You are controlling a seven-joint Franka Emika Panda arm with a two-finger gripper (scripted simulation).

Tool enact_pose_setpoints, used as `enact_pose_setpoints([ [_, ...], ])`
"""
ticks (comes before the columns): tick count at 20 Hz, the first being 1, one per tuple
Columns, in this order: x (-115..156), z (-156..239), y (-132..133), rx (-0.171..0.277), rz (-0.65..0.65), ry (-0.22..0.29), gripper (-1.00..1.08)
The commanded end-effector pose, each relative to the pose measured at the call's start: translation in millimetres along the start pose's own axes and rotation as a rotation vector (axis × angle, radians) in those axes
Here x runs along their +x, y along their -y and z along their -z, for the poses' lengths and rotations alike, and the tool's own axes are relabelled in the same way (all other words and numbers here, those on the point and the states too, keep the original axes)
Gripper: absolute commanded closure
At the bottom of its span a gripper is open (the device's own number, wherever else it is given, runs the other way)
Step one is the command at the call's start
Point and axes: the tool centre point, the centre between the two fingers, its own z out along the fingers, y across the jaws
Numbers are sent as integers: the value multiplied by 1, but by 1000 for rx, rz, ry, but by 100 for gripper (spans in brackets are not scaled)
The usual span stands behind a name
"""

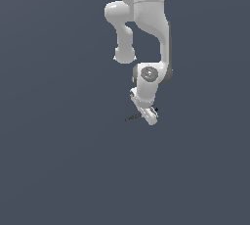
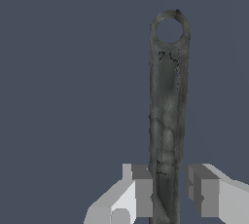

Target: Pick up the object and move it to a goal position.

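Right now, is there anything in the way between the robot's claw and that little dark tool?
Nothing visible. In the wrist view the wrench lies between the two fingers of the gripper, with only small gaps either side.

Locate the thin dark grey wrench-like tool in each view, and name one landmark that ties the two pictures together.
Exterior view: the thin dark grey wrench-like tool is a tiny sliver just below picture centre, sticking out to the exterior view's left from the arm's tip.
Wrist view: it fills the middle as a long shaft with a ring end, running between the fingers.
Shared landmark: the white gripper at the tool.
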Motion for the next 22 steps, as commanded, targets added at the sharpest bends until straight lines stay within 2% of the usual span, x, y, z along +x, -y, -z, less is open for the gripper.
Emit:
enact_pose_setpoints([
  [1,0,0,0,0,0,0,108],
  [9,-9,13,21,0,0,0,108],
  [22,-41,59,98,0,3,-1,108],
])
